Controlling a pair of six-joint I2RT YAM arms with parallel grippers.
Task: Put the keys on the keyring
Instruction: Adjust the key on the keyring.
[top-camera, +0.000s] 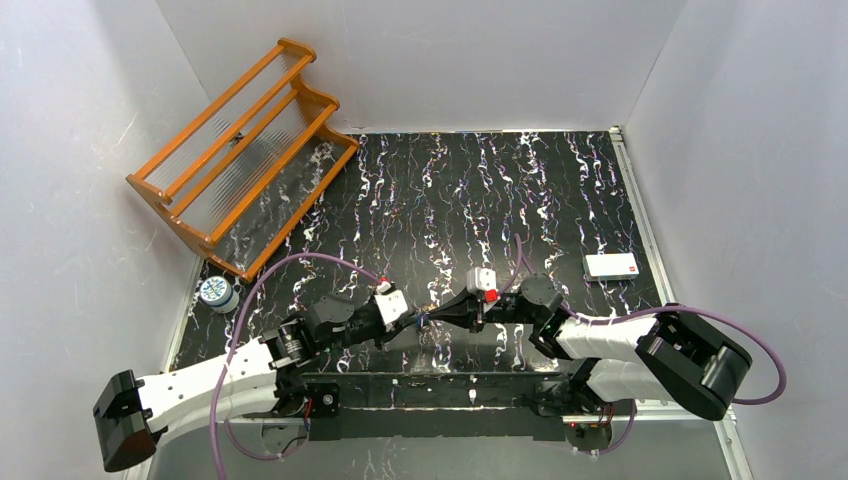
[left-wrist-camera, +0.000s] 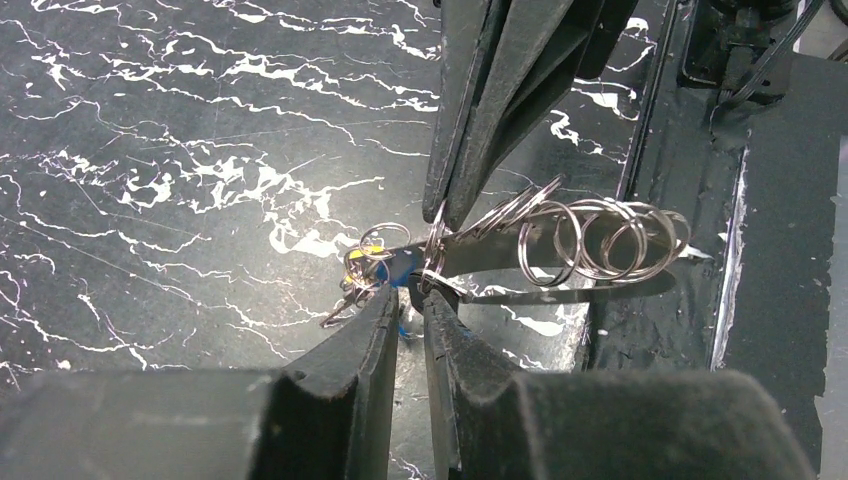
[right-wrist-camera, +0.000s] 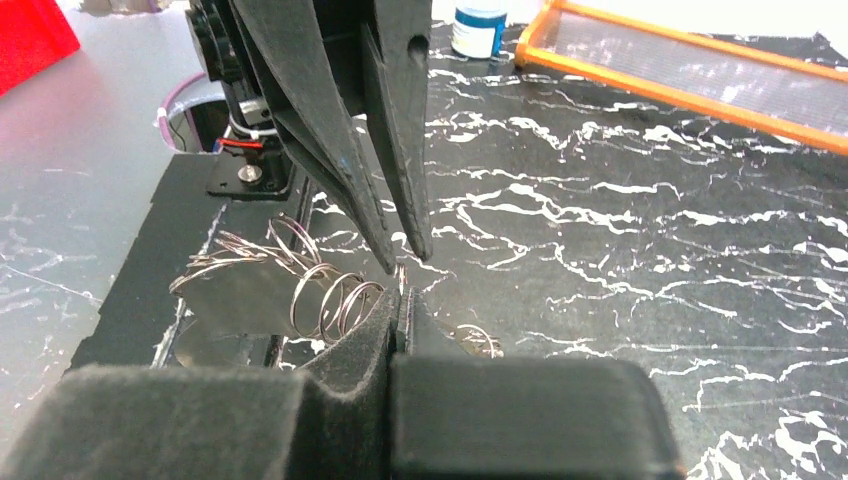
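Keys (left-wrist-camera: 372, 268): small bunch, one blue head and one brass-gold showing. It was held near the front edge of the worktop (left-wrist-camera: 180, 150), well above it, touching one end of the keyring (left-wrist-camera: 560, 255).

Keyring: flat pale loop hung with several wire rings. It was held roughly level and clamped at that end by the right pincer (right-wrist-camera: 400, 300), fingers pressed together.

Left pincer (left-wrist-camera: 408, 298): narrowed to a slit on the blue head.

Judged: the loop was steadied by one arm so the bunch could be fed on by the other.

Tin (top-camera: 216, 292), card (top-camera: 611, 265) and rack (top-camera: 240, 150) lay well apart.
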